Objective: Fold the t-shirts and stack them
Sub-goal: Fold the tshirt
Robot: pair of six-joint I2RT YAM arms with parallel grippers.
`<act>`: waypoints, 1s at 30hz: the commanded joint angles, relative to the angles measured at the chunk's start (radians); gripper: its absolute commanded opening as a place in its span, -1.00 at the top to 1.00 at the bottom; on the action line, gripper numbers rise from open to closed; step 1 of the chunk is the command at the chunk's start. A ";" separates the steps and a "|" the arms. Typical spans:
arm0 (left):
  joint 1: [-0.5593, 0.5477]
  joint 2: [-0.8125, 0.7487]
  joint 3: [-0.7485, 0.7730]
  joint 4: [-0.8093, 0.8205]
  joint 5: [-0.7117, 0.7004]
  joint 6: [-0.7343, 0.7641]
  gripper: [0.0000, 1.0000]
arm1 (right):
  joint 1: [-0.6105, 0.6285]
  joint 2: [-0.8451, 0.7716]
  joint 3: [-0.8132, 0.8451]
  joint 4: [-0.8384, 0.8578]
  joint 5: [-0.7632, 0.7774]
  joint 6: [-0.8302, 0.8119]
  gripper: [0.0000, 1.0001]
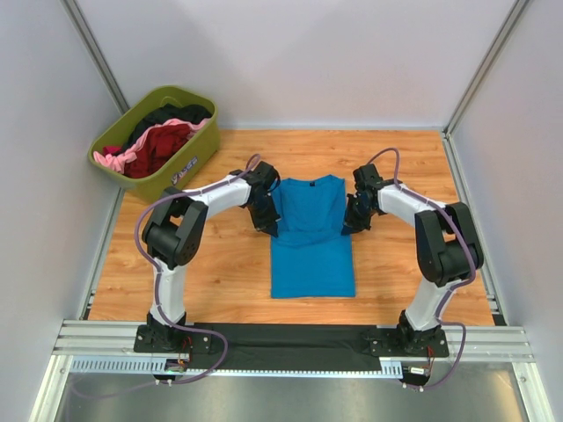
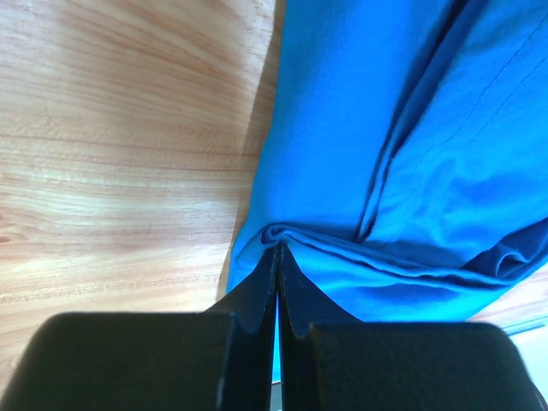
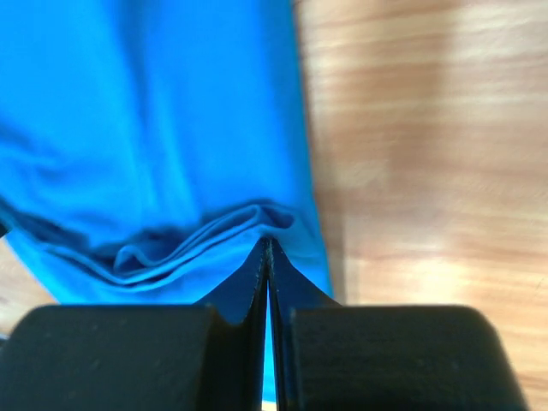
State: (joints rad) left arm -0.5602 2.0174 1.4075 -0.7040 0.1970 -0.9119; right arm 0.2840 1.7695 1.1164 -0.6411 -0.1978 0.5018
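Note:
A bright blue t-shirt lies on the wooden table, its sleeves folded in and its lower part folded up. My left gripper is shut on the shirt's left edge, pinching a fold of cloth. My right gripper is shut on the shirt's right edge, pinching a bunched fold. Both grippers hold the cloth at about mid-length of the shirt. Dark red, pink and black shirts lie piled in the tub.
An olive-green plastic tub stands at the back left corner of the table. Grey walls with metal posts close in the table on three sides. A black strip and a metal rail run along the near edge by the arm bases.

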 commanded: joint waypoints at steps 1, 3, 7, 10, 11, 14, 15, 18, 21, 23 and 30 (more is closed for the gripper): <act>0.008 0.035 0.038 -0.043 -0.051 0.019 1.00 | -0.022 0.033 0.000 0.072 0.032 -0.019 0.99; 0.009 0.050 0.039 -0.051 -0.060 0.021 1.00 | -0.034 0.051 -0.012 0.083 0.041 -0.016 0.99; 0.016 0.055 0.038 -0.063 -0.088 0.024 1.00 | -0.046 0.073 -0.030 0.092 0.070 -0.012 0.99; 0.023 0.058 0.042 -0.086 -0.114 0.024 1.00 | -0.054 0.064 -0.043 0.087 0.093 -0.006 0.99; 0.028 0.060 0.044 -0.094 -0.116 0.024 1.00 | -0.058 0.051 -0.044 0.086 0.100 -0.003 0.99; 0.042 0.060 0.057 -0.120 -0.117 0.025 1.00 | -0.055 0.028 -0.043 0.081 0.103 0.009 0.99; 0.046 0.057 0.064 -0.127 -0.119 0.025 1.00 | -0.057 0.013 -0.041 0.078 0.092 0.014 0.99; 0.049 0.026 0.082 -0.121 -0.088 0.038 1.00 | -0.057 -0.021 -0.017 0.061 0.046 0.023 0.99; 0.049 -0.017 0.113 -0.100 -0.003 0.073 0.99 | -0.055 -0.073 0.019 0.015 0.000 0.023 0.92; 0.049 -0.054 0.140 -0.120 0.028 0.096 0.89 | -0.054 -0.096 0.040 -0.054 -0.021 0.014 0.82; 0.048 -0.270 -0.007 -0.158 0.044 0.157 0.23 | -0.054 -0.226 -0.074 -0.264 -0.100 -0.025 0.25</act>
State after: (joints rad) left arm -0.5102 1.8877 1.4639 -0.8268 0.2104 -0.8032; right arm 0.2321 1.6119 1.1030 -0.7815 -0.2424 0.5034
